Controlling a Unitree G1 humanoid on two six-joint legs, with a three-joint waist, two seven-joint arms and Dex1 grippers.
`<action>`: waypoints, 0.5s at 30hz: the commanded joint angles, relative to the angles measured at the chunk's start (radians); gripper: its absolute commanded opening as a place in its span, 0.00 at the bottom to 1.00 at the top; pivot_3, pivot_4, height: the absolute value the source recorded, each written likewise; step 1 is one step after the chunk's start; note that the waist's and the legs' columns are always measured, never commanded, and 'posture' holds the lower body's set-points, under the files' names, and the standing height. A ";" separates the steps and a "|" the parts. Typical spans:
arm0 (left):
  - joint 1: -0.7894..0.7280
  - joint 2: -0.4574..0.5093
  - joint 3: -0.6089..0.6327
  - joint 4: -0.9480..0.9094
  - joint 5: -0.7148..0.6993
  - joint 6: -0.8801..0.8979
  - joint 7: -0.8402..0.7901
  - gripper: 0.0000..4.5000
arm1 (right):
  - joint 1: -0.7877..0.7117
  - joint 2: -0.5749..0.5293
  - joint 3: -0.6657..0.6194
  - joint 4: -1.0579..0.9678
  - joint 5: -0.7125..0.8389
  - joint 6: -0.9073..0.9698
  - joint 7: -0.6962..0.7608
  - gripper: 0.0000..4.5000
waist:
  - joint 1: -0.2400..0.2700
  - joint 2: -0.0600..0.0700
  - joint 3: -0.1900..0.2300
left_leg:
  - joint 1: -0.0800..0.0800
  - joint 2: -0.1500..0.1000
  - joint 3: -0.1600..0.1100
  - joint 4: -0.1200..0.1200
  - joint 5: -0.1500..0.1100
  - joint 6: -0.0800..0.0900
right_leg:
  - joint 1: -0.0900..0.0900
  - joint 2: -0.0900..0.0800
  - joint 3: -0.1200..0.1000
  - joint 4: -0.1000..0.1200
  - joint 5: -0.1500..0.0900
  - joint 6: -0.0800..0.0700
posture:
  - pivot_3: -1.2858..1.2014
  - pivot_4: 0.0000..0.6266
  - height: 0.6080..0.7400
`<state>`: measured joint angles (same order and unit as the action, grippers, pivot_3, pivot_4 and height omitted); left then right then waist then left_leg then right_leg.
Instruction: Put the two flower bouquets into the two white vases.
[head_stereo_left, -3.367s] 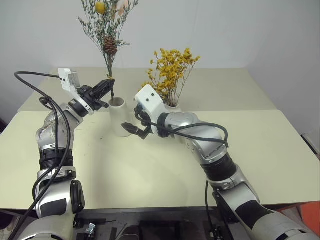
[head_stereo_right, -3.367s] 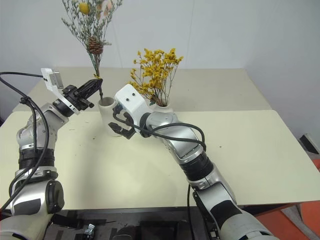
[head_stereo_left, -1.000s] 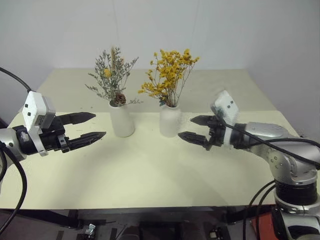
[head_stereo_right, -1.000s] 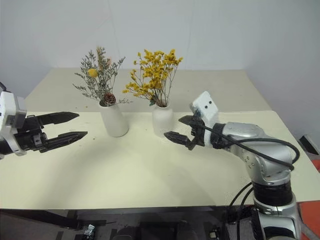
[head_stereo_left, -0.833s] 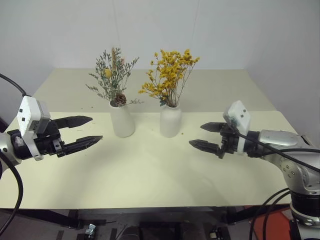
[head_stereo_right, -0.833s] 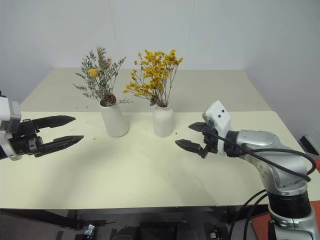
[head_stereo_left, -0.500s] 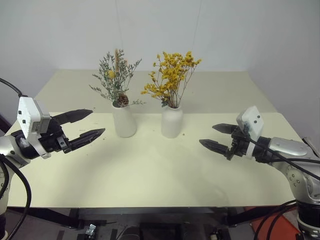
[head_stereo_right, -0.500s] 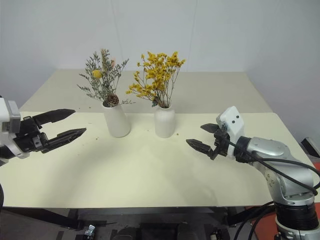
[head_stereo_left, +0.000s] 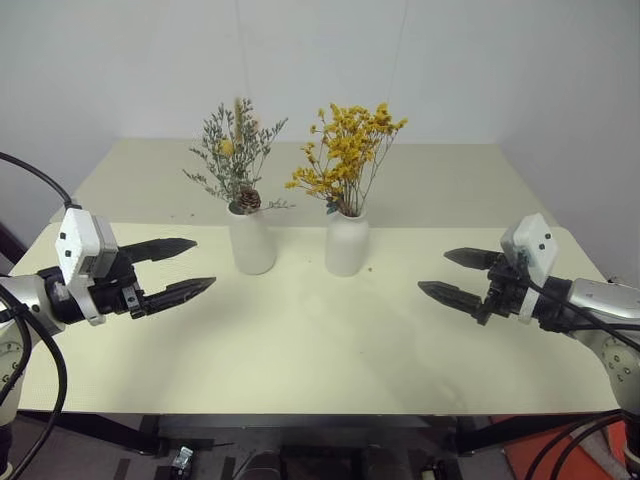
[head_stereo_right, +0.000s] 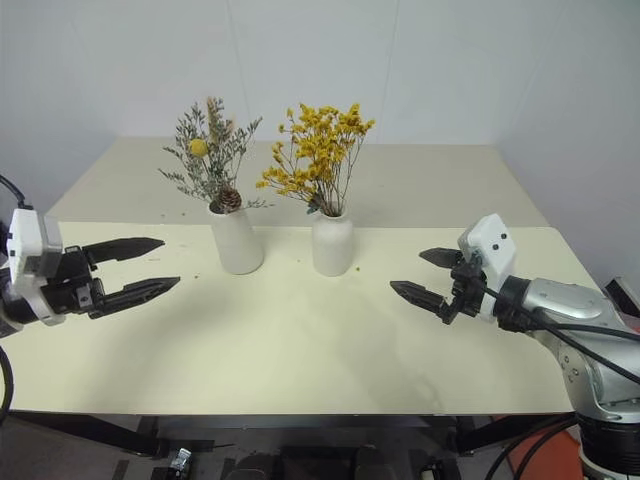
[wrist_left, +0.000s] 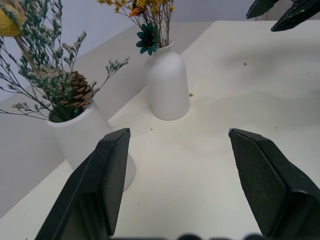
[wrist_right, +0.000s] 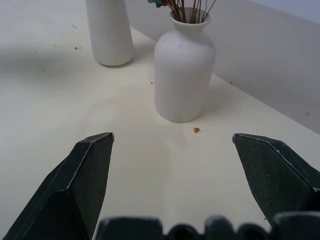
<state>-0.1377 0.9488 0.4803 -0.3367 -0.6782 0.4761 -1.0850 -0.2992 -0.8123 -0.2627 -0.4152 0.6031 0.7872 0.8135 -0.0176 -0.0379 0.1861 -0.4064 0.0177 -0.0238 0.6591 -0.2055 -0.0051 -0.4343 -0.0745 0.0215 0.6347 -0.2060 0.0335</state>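
**Both bouquets housed; nothing left to place**

Head views: grey-green pinecone bouquet (head_stereo_left: 238, 150) in tapered vase (head_stereo_left: 252, 241), left; yellow bouquet (head_stereo_left: 349, 147) in bottle vase (head_stereo_left: 346, 243), right, mid-surface (head_stereo_left: 300, 350). Left gripper (head_stereo_left: 185, 268) and right gripper (head_stereo_left: 452, 275): fingers wide, empty, well apart from vases.

Wrist views: the same standing vases; no stems loose.

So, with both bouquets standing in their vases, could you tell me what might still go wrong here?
1. The yellow bouquet spreads wide and tall above the narrow-necked vase; a bump could topple it.
2. The two vases stand close together, so the tapered vase falling could hit its neighbour.
3. The left gripper and right gripper hang open at vase height; any inward sweep could strike them.
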 joint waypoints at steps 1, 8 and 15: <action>0.008 0.007 0.011 -0.006 0.007 -0.028 -0.010 0.76 | -0.029 -0.024 -0.024 0.004 0.015 -0.015 0.007 1.00 | 0.000 0.000 0.000 | 0.000 0.000 0.000 0.000 0.000 0.000 | 0.000 0.000 0.000 0.000 0.000 0.000 | 0.52 0.24 1.00; 0.018 -0.003 0.017 -0.010 0.006 -0.038 0.002 0.76 | -0.055 -0.047 0.001 0.027 0.012 -0.024 0.028 1.00 | 0.001 0.000 0.000 | 0.000 0.000 0.000 0.000 0.000 0.000 | 0.000 0.000 0.000 -0.002 0.000 0.000 | 0.52 0.24 1.00; 0.025 -0.013 0.013 -0.015 0.003 -0.044 0.002 0.76 | -0.063 -0.061 0.010 0.043 -0.010 -0.021 0.013 1.00 | 0.002 0.000 0.000 | 0.000 0.000 0.000 0.000 0.000 0.000 | 0.001 0.000 0.000 -0.003 0.000 0.000 | 0.52 0.24 1.00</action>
<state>-0.1115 0.9352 0.4801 -0.3367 -0.6695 0.4558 -1.0841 -0.3444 -0.8530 -0.2396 -0.3525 0.5931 0.7870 0.8280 -0.0153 -0.0379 0.1861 -0.4067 0.0177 -0.0235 0.6589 -0.2058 -0.0046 -0.4334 -0.0748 0.0213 0.6322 -0.2057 0.0337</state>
